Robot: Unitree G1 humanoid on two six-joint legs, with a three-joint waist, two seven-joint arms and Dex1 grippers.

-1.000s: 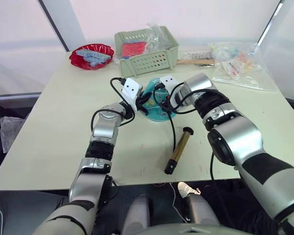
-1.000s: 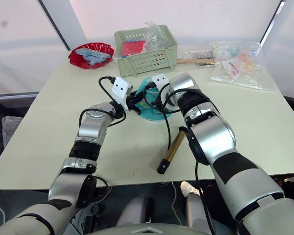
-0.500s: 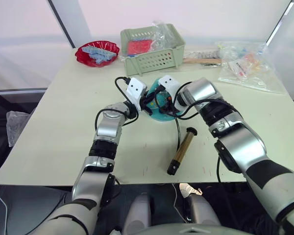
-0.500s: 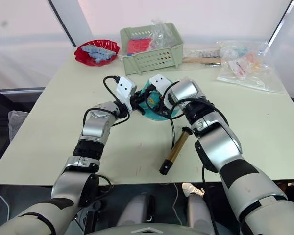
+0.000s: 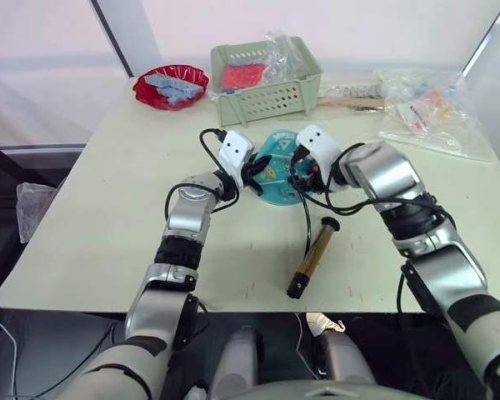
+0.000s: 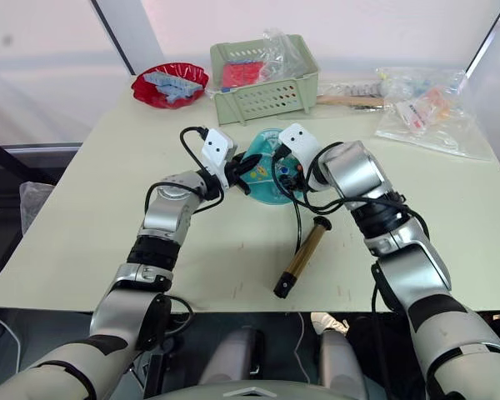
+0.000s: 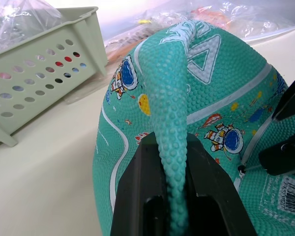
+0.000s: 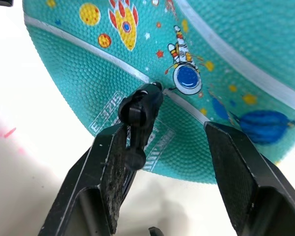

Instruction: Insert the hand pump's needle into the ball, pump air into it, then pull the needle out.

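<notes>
The desk (image 5: 108,208) holds the flat teal ball (image 5: 277,168) near its middle, just in front of the green basket (image 5: 267,79). The left gripper (image 7: 173,196) has its fingers pinching a raised fold of the ball's rim. The pump (image 5: 313,256) lies loose nearer the robot, long axis running toward the ball, hose curling up to it. The right gripper (image 8: 162,142) is part open; the needle (image 8: 158,86) fitting rests against one finger, tip right at the ball's surface by the white label. Looks like the right arm does the push.

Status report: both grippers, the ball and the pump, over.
Left gripper shut on a fold of the ball. Right gripper open, needle fitting at the ball. Pump lying on table, untouched. Nothing in the way.
</notes>
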